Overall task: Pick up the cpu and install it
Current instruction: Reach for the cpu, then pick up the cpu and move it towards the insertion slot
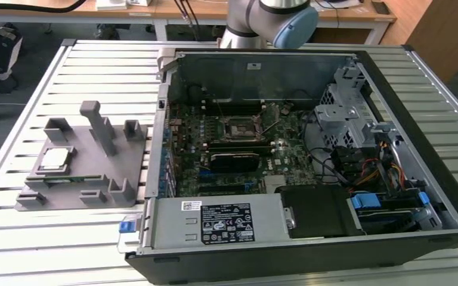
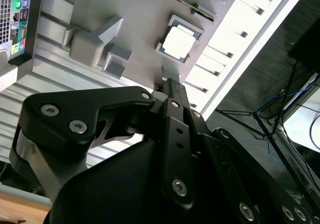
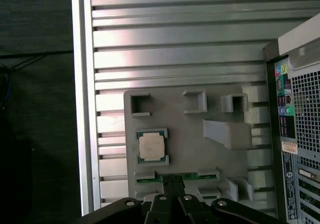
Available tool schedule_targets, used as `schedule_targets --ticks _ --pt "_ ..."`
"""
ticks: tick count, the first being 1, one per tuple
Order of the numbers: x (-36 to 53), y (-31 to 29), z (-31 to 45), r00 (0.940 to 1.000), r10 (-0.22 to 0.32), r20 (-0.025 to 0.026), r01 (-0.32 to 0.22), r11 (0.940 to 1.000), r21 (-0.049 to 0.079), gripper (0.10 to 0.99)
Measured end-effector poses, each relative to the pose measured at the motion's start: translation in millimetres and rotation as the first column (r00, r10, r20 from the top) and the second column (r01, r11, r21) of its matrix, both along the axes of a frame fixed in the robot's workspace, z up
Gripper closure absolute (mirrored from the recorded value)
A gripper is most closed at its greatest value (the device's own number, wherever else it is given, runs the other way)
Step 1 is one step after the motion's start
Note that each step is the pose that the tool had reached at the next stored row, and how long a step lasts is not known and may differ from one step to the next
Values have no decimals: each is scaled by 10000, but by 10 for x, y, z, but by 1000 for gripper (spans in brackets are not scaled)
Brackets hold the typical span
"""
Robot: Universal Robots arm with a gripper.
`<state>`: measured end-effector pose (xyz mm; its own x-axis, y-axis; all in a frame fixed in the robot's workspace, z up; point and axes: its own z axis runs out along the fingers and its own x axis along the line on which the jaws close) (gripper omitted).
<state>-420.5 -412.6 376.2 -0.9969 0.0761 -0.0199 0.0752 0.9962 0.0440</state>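
The cpu [image 1: 54, 158] is a small square chip with a silvery top, lying flat in a recess of the grey fixture [image 1: 78, 193] on the slatted table, at the exterior view's left. Both wrist views look down on the cpu [image 3: 151, 146] [image 2: 178, 42] from well above. My gripper [image 3: 173, 181] [image 2: 172, 84] hangs over the fixture's edge, a short way to the side of the chip, with its black fingers together and nothing between them. The black square socket [image 1: 240, 127] sits on the motherboard inside the open computer case [image 1: 420, 179].
The fixture [image 3: 200, 154] carries several upright posts and blocks, and a green memory strip [image 3: 195, 175] stands in a slot near the chip. The case's rear panel [image 3: 300, 134] rises beside the fixture. Cables, a drive cage and a power supply [image 1: 213, 223] crowd the case.
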Motion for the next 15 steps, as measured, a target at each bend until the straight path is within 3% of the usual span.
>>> schedule_targets --ticks 8,15 --pt "-102 0 -5 10000 0 1 0 10000 1 980" --pt "-122 0 -13 10000 1 1 -1 10000 1 980"
